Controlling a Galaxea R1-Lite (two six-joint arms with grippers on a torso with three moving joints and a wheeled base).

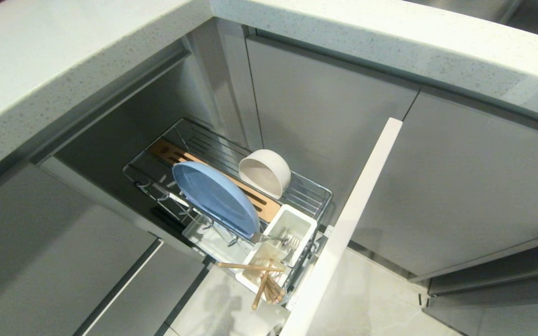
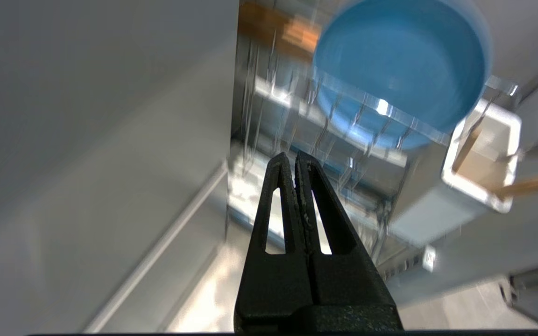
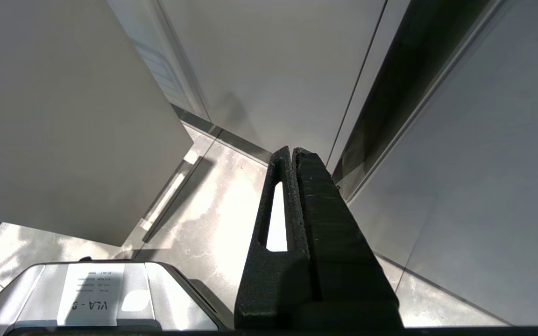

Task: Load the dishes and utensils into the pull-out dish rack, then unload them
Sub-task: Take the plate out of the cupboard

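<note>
Chrome wire forms the narrow pull-out dish rack (image 1: 306, 193), drawn out from under the speckled pale stone bench (image 1: 54, 70) into the corner of grey cabinet fronts. Its tall pale front panel (image 1: 343, 233) stands edge-on at the rack's outer end. Inside the rack, a flat round light-blue plate (image 1: 215, 198) stands on edge between the upright prongs, leaning over the slotted wooden strip (image 1: 255, 198). A small plain white bowl (image 1: 265, 171) lies on its side just beyond the strip, against the rack's far rail. Next to the front panel sits the white plastic utensil cup (image 1: 292, 224), with slim silver cutlery (image 1: 273, 239) lying across its rim and thin light-wood chopsticks (image 1: 262, 280) poking out over its outer edge above the floor.

Neither arm shows from the head. The left tool (image 2: 295, 158) hangs clear of the rack, beside its near rail, black fingers pressed together on nothing. The right tool (image 3: 292, 154) hangs well away from the rack, over pale floor tiles by a cabinet door, fingers likewise together and empty.
</note>
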